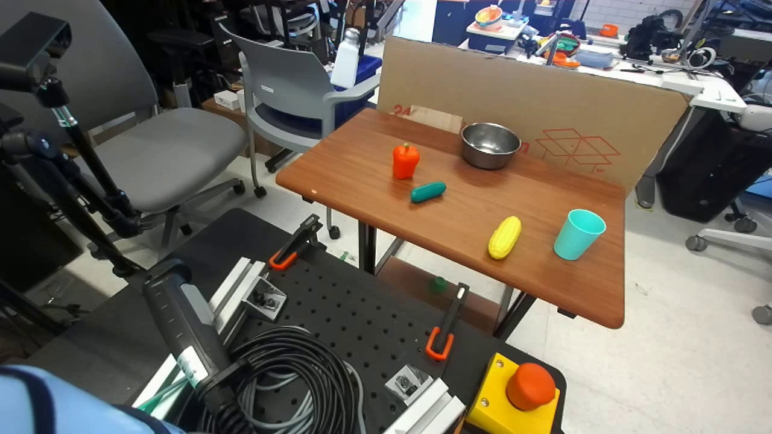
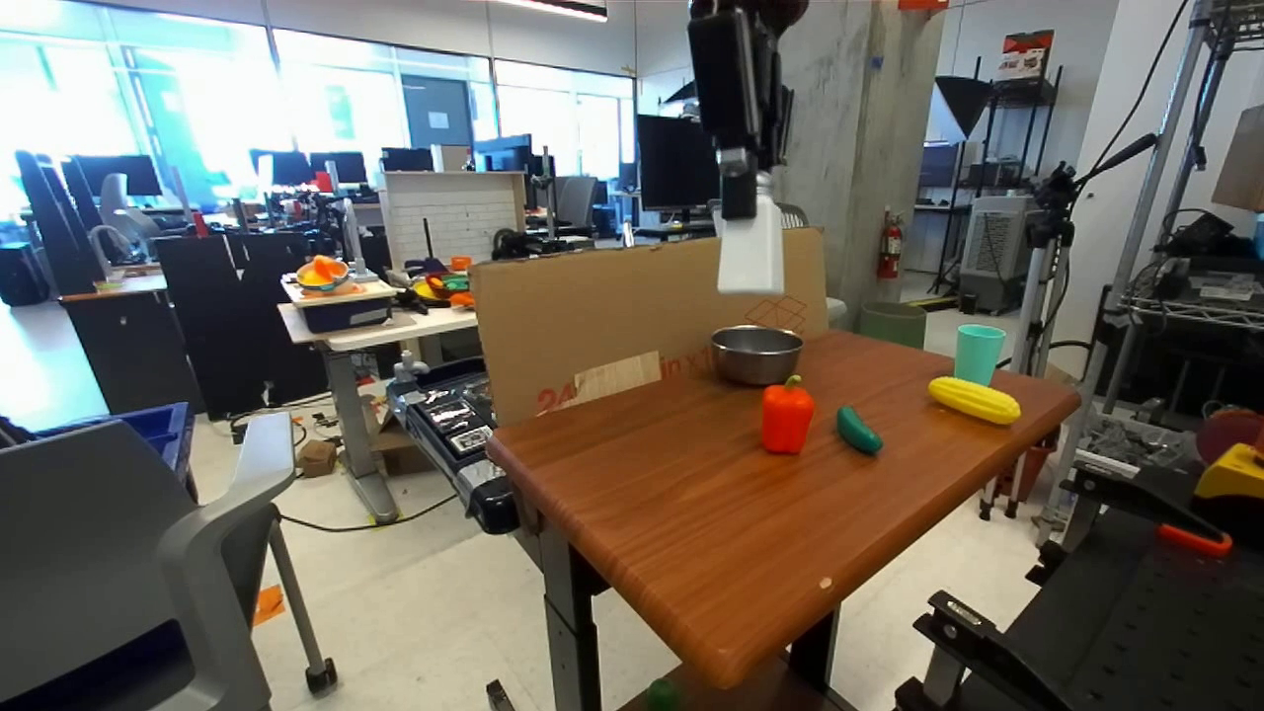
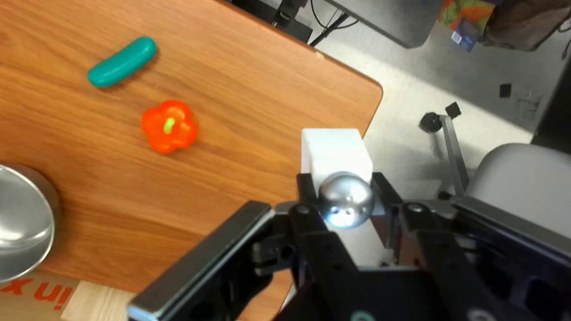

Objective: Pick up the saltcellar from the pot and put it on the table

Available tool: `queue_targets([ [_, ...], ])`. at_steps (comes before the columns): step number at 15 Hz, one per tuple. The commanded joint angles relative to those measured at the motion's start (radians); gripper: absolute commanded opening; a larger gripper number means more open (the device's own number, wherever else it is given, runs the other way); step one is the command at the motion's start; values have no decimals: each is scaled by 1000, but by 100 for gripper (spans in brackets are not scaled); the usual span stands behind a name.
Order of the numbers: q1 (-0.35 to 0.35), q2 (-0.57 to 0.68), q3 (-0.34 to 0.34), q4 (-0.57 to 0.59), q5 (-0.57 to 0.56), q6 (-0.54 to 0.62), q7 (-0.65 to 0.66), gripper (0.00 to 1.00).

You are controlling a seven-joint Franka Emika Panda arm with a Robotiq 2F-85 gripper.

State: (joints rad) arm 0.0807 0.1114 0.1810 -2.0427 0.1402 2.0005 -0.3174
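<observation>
My claw [image 3: 345, 196] holds the whitish saltcellar [image 2: 752, 257] aloft, its two fingers [image 3: 305, 189] pinched on either side of the bottle's upper end, by the silver cap [image 3: 346, 194]. The first half of the job looks done: the saltcellar is out of the pot [image 1: 484, 158] and in my grip, with the pot well apart from it, lower than my claw and off to its left as the wrist view shows. Left to do, by my judgement, are the descent, the set-down on the wooden table [image 2: 632, 504] and the release; the bottle is in the air, apart from the tabletop.

The saltcellar hangs right between my fingers, cap uppermost and close to upright, most of its body reaching down below the fingertips. In the wrist view that body overlaps the table's edge near a corner, so whether it hangs wholly over the wood beneath my claw or partly past the rim, I cannot tell. Also lower than my claw, to its left in that same view, stands an orange pepper [image 3: 167, 133], with a teal oblong piece [image 3: 122, 62] lying beyond it, farther from my claw. Before I let go, the move probably calls for a shift inward from that edge, keeping the bottle's foot short of the pepper
</observation>
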Motion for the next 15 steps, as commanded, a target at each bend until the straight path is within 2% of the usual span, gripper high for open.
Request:
queue_targets([
  [1, 18, -133, -10, -229, -6, 113, -74, 8],
  [7, 20, -158, -31, -403, -48, 290, -64, 8],
  [14, 7, -151, -66, -487, -224, 339, -9, 8],
  [15, 0, -44, -75, -474, -264, 442, 14, 8],
])
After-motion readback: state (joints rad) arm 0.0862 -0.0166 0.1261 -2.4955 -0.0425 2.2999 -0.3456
